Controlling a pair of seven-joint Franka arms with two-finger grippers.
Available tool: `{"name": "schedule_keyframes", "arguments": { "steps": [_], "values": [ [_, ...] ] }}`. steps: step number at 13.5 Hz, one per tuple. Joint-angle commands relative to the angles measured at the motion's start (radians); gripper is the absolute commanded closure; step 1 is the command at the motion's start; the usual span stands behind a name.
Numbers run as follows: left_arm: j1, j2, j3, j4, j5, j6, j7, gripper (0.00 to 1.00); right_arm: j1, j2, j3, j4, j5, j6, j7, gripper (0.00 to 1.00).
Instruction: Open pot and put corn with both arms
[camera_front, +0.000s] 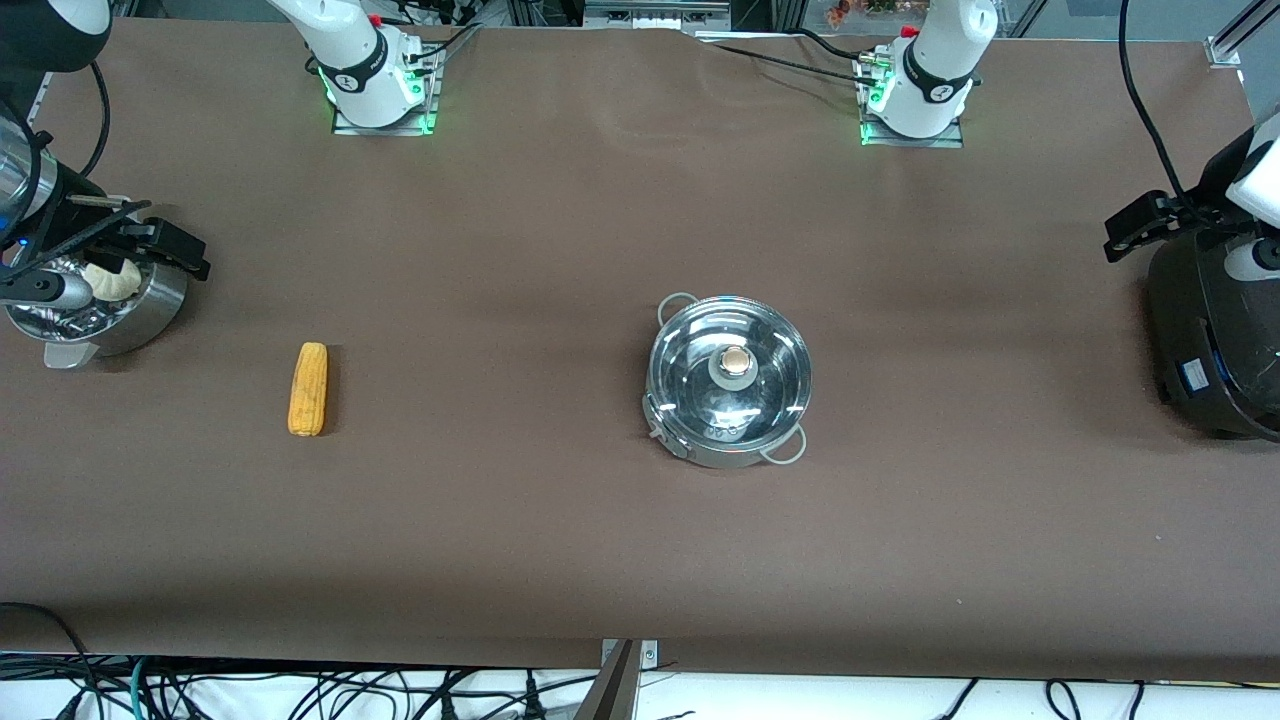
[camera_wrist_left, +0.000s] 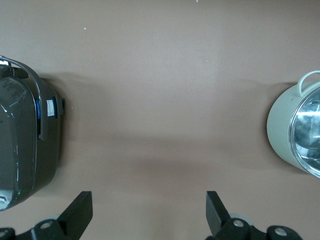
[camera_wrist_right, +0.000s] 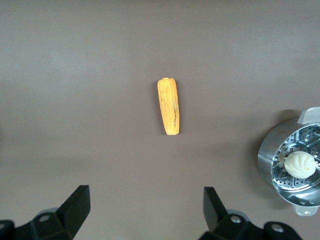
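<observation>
Nothing done yet: pot (camera_front: 729, 380) lidded mid-table, corn (camera_front: 308, 388) lying toward right arm's end; left gripper (camera_wrist_left: 149, 212) and right gripper (camera_wrist_right: 145, 209) agape, empty.

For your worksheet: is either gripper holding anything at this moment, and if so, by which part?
Nothing is held. The left gripper and right gripper both have open, empty jaws. The corn lies on the table; the lid sits on the pot.

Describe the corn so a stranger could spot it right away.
On the brown table, look between the lidded steel pot at the middle and the steamer holding a white bun. The corn lies there alone, the only long yellow-orange thing.
</observation>
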Motion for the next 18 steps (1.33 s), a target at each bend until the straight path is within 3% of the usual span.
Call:
{"name": "schedule_keyframes", "arguments": {
  "steps": [1,14,18],
  "values": [
    [-0.002,-0.002,0.003,0.021,-0.014,-0.03,-0.003,0.0,-0.012,0.01,0.007,0.024,0.015,-0.008,0.008,0.0],
    [0.007,0.007,0.006,0.059,-0.017,-0.061,0.011,0.0,-0.017,0.008,0.006,0.024,0.015,-0.008,0.008,0.0],
    [0.011,0.005,0.011,0.056,-0.049,-0.061,0.112,0.0,-0.017,0.008,0.006,0.024,0.015,-0.008,0.008,0.0]
  ]
}}
